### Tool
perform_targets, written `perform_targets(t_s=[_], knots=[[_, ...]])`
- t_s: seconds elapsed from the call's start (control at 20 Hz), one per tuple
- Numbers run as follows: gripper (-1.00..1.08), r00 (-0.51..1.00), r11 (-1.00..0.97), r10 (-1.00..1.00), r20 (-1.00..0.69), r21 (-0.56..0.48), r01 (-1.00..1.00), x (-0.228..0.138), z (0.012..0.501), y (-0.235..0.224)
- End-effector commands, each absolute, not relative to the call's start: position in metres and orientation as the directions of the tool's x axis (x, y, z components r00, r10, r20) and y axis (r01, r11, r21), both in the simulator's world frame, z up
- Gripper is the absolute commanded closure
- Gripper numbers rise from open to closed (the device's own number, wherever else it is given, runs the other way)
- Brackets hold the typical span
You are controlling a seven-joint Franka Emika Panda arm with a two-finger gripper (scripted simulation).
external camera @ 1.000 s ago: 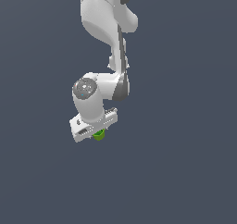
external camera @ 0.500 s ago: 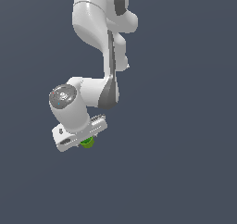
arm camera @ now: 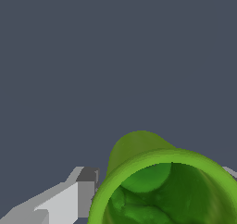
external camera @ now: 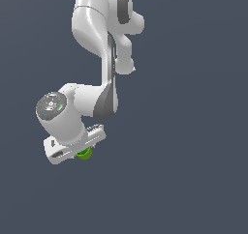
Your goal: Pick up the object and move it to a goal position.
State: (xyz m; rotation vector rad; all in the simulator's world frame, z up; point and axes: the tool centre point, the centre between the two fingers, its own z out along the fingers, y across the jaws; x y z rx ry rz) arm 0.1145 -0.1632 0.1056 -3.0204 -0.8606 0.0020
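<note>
From the exterior view, my arm [external camera: 104, 59] hangs down out of the top of the picture against a plain dark grey ground, bends, and ends low on the exterior view's left. The grey joint cap [external camera: 51, 106] faces the camera, and below it my gripper [external camera: 83, 152] lies as a white bar tilted up toward the exterior view's right. The object [external camera: 84, 153] shows as a small bright green lump just under that bar, touching it, with most of it hidden behind the white body. From here I cannot make out its long axis or which way it points, and my fingers are not visible apart from the bar.

In the wrist view, the object [arm camera: 166, 186] is large and close, running off the picture's edge. It reads as a hollow green thing with a round rim turned toward the camera and a darker, lumpy inside; its outer wall runs away behind the rim, so its axis lies roughly along my line of sight, a little tilted. One grey-white finger [arm camera: 69, 197] sits right against its side. A sliver of grey at the opposite side may be the other finger, but it is too small to be sure. My jaws look closed onto the object, held wide apart by its width.
</note>
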Motion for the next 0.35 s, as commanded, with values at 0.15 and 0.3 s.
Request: perform_targets(t_s=[0.15, 0.3], knots=[[1.08, 0.85, -0.85, 0.527, 0.0, 0.0, 0.527, 0.12, 0.108, -0.1676], [1.08, 0.85, -0.85, 0.527, 0.0, 0.0, 0.527, 0.1206, 0.108, -0.1678]])
